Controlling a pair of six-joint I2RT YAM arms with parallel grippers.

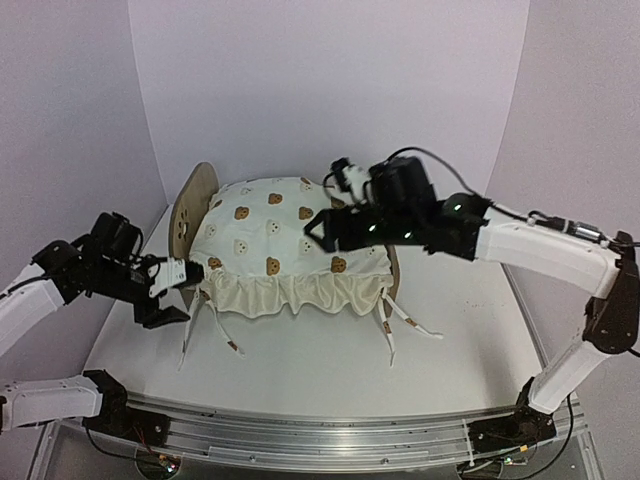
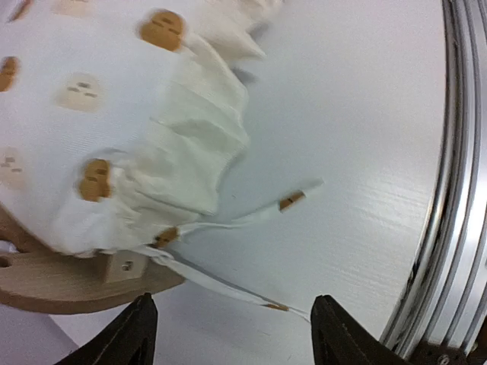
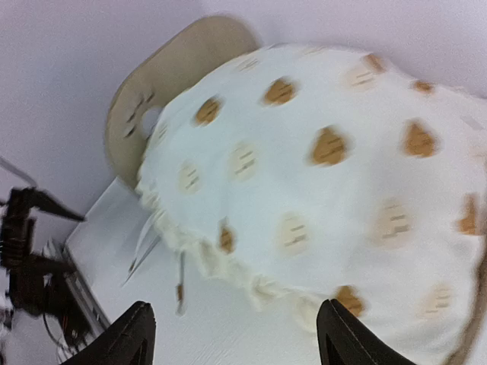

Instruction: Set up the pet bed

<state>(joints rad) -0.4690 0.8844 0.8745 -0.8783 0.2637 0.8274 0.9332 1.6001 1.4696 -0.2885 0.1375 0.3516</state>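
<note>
Bearing the pet bed [image 1: 190,207], a white table [image 1: 300,352] meets lilac walls [image 1: 320,90].

Plain pale lilac walls [image 1: 300,80] enclosed a white surface [image 1: 300,370]; metal rail [image 1: 330,432] ran along its near edge; lighting even.

- Cream ruffled bedding [image 1: 285,245], printed with what look like brown and pale bear faces, mounded at centre frame.
- White ties [image 2: 291,201] with brown tips trail from its lower corners onto the white table [image 1: 300,375].
- Metal rail [image 1: 320,432] along the bottom edge.
</note>
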